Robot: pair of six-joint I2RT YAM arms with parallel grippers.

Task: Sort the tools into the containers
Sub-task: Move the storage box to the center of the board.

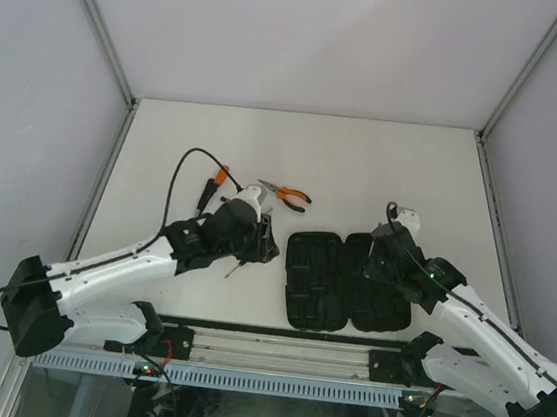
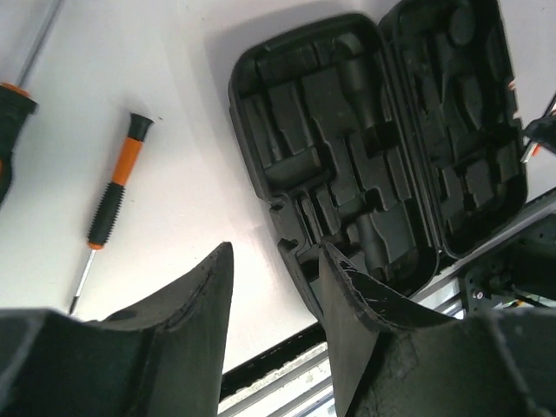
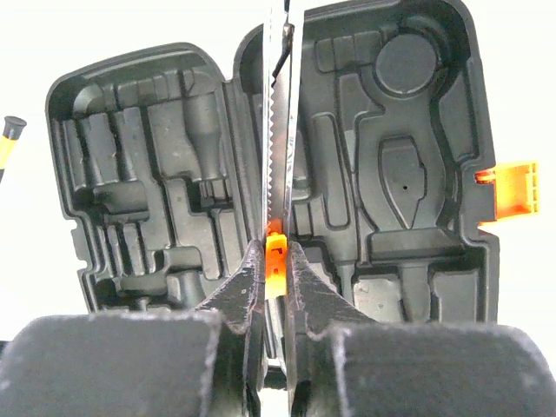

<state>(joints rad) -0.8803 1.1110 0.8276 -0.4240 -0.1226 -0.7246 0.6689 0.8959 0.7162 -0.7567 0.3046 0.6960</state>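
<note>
The case (image 1: 339, 281) lies open and flat on the white table (image 1: 365, 158) near its front edge, between the two arms, with both moulded halves facing up and no tool in any slot that shows. Its orange latch (image 3: 512, 191) sticks out from the outer edge of one half. The right gripper (image 3: 275, 252) hangs over the hinge line of the case, its fingers pinched tight on a thin toothed metal tool (image 3: 280, 130) at the tool's small orange part. The blade points away from the wrist, across the middle of the case. The left gripper (image 2: 274, 252) hovers over bare table just left of the case, fingers partly open with nothing between them. A small screwdriver (image 2: 117, 187) with an orange-and-black handle lies on the table left of that gripper, apart from the case. Farther back, the pliers (image 1: 288, 197) rest on the table behind the left gripper, well clear of the case.
</note>
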